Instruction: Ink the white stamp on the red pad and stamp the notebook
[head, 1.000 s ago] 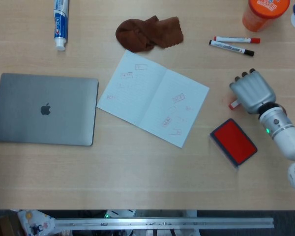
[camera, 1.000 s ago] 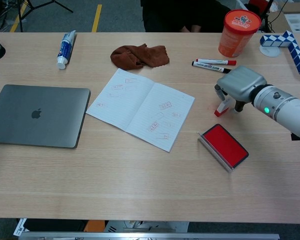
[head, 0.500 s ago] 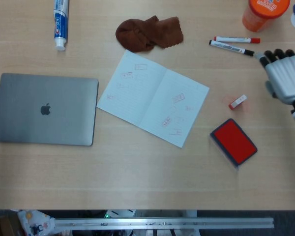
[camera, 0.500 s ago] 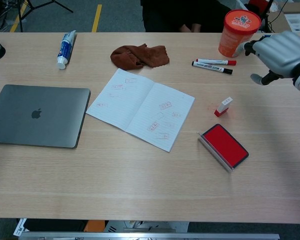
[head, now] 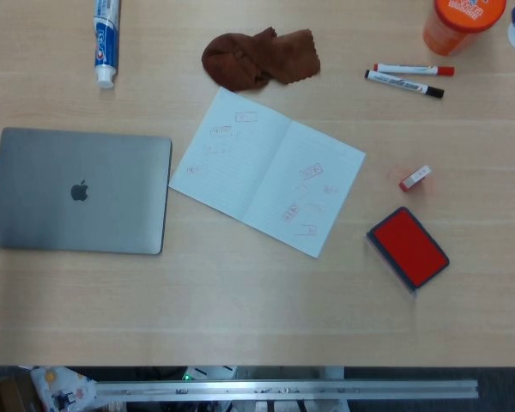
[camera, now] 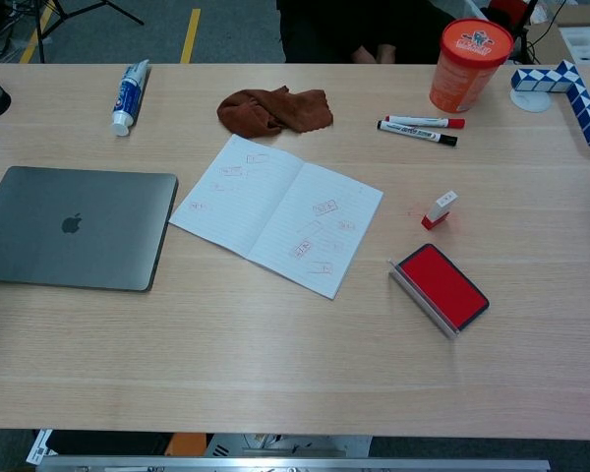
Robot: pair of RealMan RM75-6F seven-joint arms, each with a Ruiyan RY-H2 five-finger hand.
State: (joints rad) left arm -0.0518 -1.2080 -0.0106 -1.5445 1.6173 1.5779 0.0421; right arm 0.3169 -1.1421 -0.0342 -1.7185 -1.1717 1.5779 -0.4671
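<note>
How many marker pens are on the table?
2. The red-capped marker and the black-capped marker lie side by side near the orange tub, beyond the stamp. None looks hidden.

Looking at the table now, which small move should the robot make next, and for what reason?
Probably bring the right hand back over the white stamp to grip it. The stamp lies untouched on the table beside the open red pad, and the right hand shows in neither view, so nothing can be inked yet.

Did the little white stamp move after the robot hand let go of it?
No. The white stamp lies in the same spot as half a second ago, between the red pad and the markers. Only the robot hand left the picture.
</note>
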